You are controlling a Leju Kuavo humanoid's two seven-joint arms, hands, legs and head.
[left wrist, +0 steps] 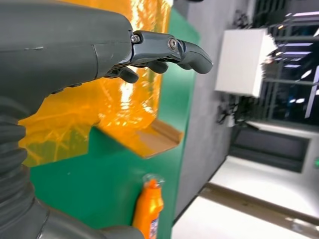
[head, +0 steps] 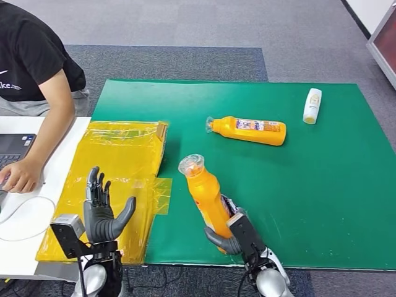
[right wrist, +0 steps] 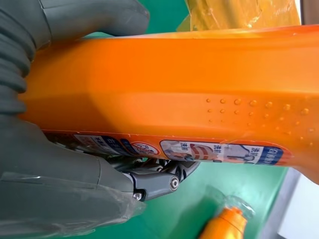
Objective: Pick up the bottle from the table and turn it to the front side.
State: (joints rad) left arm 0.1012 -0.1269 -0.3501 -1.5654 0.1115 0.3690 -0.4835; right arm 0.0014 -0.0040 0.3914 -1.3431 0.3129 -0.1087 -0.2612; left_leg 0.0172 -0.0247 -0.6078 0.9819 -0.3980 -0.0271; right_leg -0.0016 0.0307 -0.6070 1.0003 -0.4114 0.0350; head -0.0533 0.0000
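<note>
1. The robot's right hand point(head: 232, 233) grips an orange bottle point(head: 206, 195) around its lower body, fingers point(right wrist: 161, 180) wrapped on the label side and thumb on the opposite face. The bottle is lifted off the green mat point(head: 327, 204), near its front edge, and tilts with its clear cap point(head: 191, 164) pointing up and away from the robot.

2. The grasp sits low on the bottle, probably so that the neck and most of the body stay free while the wrist rolls it. In the right wrist view the printed label point(right wrist: 211, 151) lies along the edge by the fingers and a plain face with raised dots is toward the camera, so the front appears not yet squared up; the turn looks to be under way rather than done.

3. The left hand point(head: 100, 210) is raised over the yellow plastic wrapping point(head: 126, 154), fingers spread and holding nothing, and is on the move.

4. A second orange bottle point(head: 247, 130) lies on its side further back on the mat, label up, cap toward the robot's left. A small white bottle point(head: 312, 105) lies near the far right corner, well apart from both.

5. The mat covers most of the surface; the crinkled yellow wrapping overlaps its left edge and spreads onto a white surface point(head: 60, 148).

6. A person in a black T-shirt point(head: 28, 55) sits at far left, one hand point(head: 18, 175) beside a laptop point(head: 14, 148). The floor is grey carpet point(head: 187, 31).
</note>
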